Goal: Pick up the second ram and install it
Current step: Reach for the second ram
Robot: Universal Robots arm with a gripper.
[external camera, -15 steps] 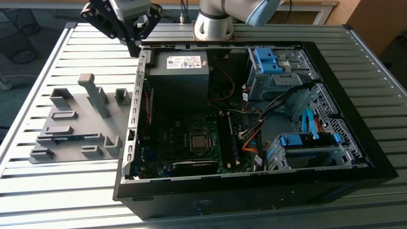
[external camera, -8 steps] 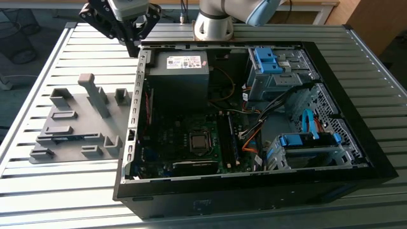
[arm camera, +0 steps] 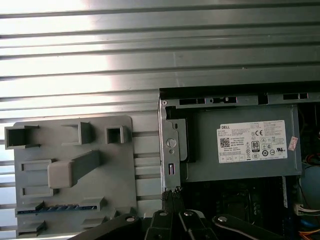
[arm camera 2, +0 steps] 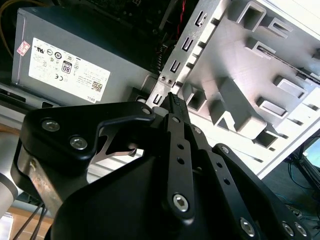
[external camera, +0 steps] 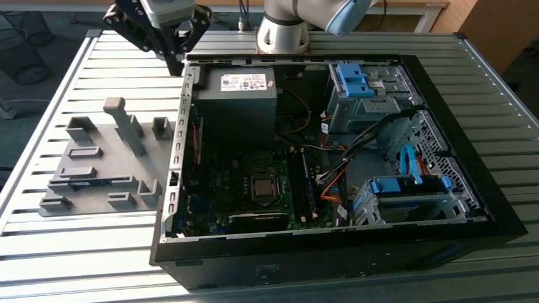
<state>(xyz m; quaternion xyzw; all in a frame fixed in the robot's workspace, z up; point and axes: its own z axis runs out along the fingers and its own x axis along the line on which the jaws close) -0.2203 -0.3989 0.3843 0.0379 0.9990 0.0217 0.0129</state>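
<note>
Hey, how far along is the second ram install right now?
Nothing done yet: the second ram lies in the grey holder. The gripper, fingers shut and empty, hangs above the computer case's corner. Pickup and seating remain.

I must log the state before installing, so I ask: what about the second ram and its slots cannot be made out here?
- Second ram: in the first wrist view only a thin blue edge shows; the grey holder hides its chips and label.
- Memory slots: in the exterior view, too small and dark to tell which are filled.
- Claw: in the first wrist view the picture's edge cuts off its body.
</note>
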